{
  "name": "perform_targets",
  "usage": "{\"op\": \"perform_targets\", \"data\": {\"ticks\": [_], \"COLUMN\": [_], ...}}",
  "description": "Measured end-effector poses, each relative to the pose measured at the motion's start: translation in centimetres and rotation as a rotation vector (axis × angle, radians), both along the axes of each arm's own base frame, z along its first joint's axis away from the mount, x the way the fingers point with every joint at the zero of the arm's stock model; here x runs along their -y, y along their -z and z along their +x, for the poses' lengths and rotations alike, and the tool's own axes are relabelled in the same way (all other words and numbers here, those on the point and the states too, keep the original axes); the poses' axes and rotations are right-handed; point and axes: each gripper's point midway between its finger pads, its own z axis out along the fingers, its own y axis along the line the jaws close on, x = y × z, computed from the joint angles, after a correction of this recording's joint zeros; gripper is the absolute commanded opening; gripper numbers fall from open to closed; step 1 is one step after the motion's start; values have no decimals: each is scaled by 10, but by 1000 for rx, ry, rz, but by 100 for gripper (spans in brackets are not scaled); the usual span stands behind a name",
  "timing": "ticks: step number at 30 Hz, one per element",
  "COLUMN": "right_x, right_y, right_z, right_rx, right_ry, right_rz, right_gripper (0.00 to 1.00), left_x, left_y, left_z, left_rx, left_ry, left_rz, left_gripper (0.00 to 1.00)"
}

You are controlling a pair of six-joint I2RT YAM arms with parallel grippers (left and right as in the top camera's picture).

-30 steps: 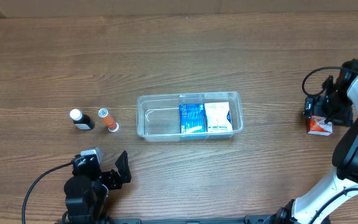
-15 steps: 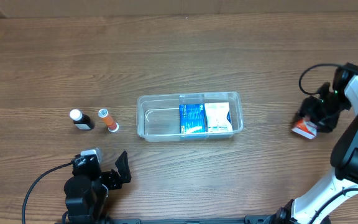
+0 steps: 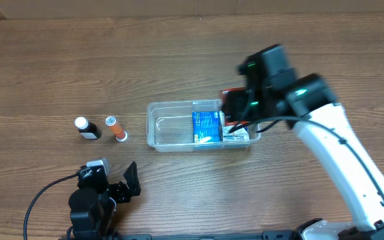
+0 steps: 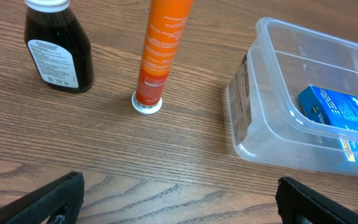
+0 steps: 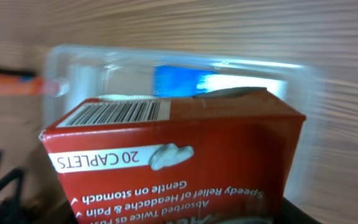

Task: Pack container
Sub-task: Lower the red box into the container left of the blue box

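The clear container [image 3: 169,131] lies at the table's middle, holding a blue carton [image 3: 207,127] and a white carton [image 3: 240,136] at its right end. My right gripper [image 3: 240,107] hovers over that right end, shut on a red carton [image 5: 179,155]. In the right wrist view this carton fills the foreground, with the container [image 5: 73,71] blurred behind it. In the overhead view only red slivers of the red carton [image 3: 229,93] show past the gripper. My left gripper [image 3: 115,190] rests near the front left edge, open and holding nothing [image 4: 179,208].
A dark bottle [image 3: 87,128] [image 4: 58,50] and an orange tube [image 3: 117,129] [image 4: 160,56] stand left of the container [image 4: 260,124]. The left wrist view shows the blue carton [image 4: 337,115] through the container's open top.
My right gripper shut on the red carton at the far right, lifted it, and carried it left to above the container's right end. The left arm stayed still.
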Motion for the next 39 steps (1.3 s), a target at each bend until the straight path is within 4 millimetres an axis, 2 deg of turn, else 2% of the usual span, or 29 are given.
{"op": "perform_targets", "data": {"ticks": [2, 4, 6, 8, 9, 10, 13, 15, 21, 22, 25, 34, 36, 39], "right_x": [-38, -72, -98, -114, -117, -118, -121, -121, -123, -123, -123, -121, -120, -106], "right_y": [3, 14, 34, 61, 71, 91, 116, 124, 129, 131, 135, 134, 129, 99], "right_z": [-4, -10, -14, -12, -11, -7, 6, 11, 17, 17, 16, 15, 16, 16], "right_rx": [25, 25, 11, -12, -25, -50, -53, -53, -47, -50, -58, -56, -42, 7], "right_ry": [-29, -53, -57, -41, -33, -4, 33, 48, 63, 63, 65, 45, 41, 45], "right_rz": [20, 24, 5, -31, -44, -77, -102, -105, -100, -103, -109, -118, -118, -120], "right_gripper": [49, 49, 48, 47, 47, 48, 49, 48, 62, 69, 76, 77, 77, 81], "left_x": [0, 0, 0, 0, 0, 0, 0, 0, 0, 0, 0, 0, 0, 0], "left_y": [0, 0, 0, 0, 0, 0, 0, 0, 0, 0, 0, 0, 0, 0], "left_z": [0, 0, 0, 0, 0, 0, 0, 0, 0, 0, 0, 0, 0, 0], "left_rx": [0, 0, 0, 0, 0, 0, 0, 0, 0, 0, 0, 0, 0, 0], "left_ry": [0, 0, 0, 0, 0, 0, 0, 0, 0, 0, 0, 0, 0, 0], "left_rz": [0, 0, 0, 0, 0, 0, 0, 0, 0, 0, 0, 0, 0, 0], "left_gripper": [100, 100, 100, 100, 100, 100, 100, 100, 100, 100, 100, 100, 100, 100]}}
